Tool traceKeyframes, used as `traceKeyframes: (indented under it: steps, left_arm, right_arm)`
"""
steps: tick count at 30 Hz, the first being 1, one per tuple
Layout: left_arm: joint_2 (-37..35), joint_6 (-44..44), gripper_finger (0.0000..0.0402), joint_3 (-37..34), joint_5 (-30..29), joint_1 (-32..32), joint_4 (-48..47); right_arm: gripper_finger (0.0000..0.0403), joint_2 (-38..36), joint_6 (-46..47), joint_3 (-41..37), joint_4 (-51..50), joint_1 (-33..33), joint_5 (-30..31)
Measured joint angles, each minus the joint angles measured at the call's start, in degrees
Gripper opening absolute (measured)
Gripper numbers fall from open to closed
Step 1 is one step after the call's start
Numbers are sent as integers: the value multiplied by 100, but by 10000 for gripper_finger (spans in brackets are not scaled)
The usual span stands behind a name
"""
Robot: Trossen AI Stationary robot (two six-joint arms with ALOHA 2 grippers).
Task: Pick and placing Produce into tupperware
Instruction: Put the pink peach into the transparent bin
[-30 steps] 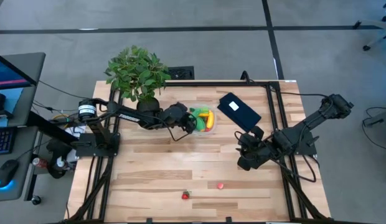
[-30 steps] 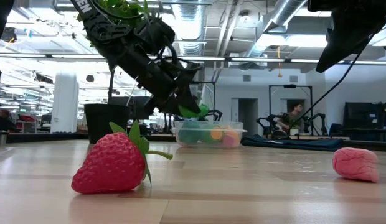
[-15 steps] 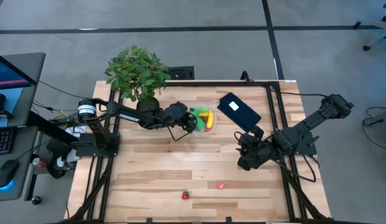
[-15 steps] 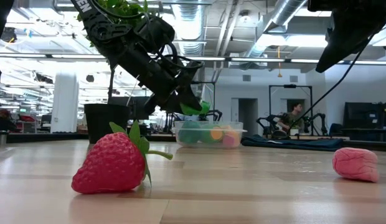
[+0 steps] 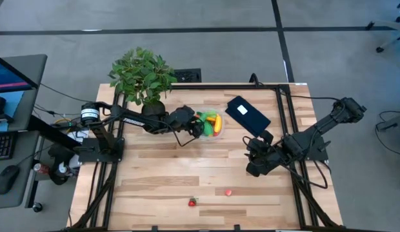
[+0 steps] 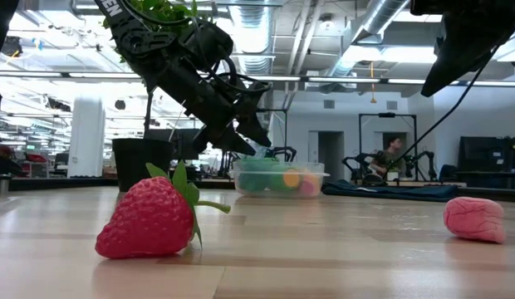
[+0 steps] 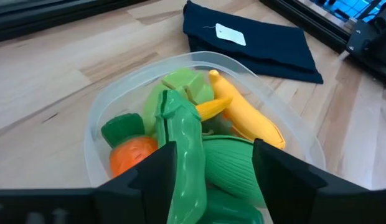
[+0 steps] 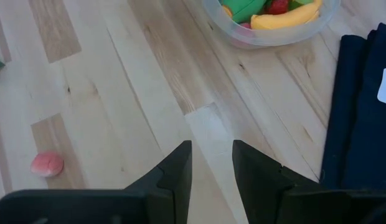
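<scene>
The tupperware (image 5: 213, 125) is a clear round bowl at the table's far middle. It holds a yellow banana (image 7: 252, 121), an orange carrot (image 7: 134, 152) and several green pieces. My left gripper (image 5: 201, 127) hangs open just over the bowl's left side. A long green piece (image 7: 183, 140) lies in the bowl between its fingers. One red strawberry (image 5: 192, 202) and a pink one (image 5: 229, 192) lie on the table near its near edge. My right gripper (image 5: 253, 169) waits open above the table, right of centre. My left gripper (image 7: 211, 168) stands open over the bowl from the table's left, slanting down, one finger on either side of the long green piece (image 7: 180, 162). The piece rests on the other produce in the bowl. Whether a finger touches it, I cannot tell.
A leafy potted plant (image 5: 142, 74) stands at the far left, just behind my left arm. A flat black rectangle with a white label (image 5: 248, 115) lies right of the bowl. Bare wood stretches across the table's middle and near part.
My left gripper has let go of the long green piece it held at its fingertips above the bowl. The piece has dropped in among the other produce. The arm itself has barely shifted.
</scene>
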Motion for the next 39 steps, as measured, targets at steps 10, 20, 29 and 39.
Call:
traceKeyframes:
  steps: [10,20,29,39]
  left_arm:
    - [-108,-106,199,-7,1830,3,229]
    - [-1182,635,198,-4,3810,-260,-403]
    - [-2023,1112,198,-4,4151,-1128,-2735]
    - [-2122,867,198,-253,3421,-2031,-3903]
  right_arm:
    - [108,0,4,0,2,38,-34]
    - [108,0,308,-1,75,545,-73]
    - [108,59,777,-1040,2543,1055,-278]
    - [108,1068,1019,-1738,4713,1525,-305]
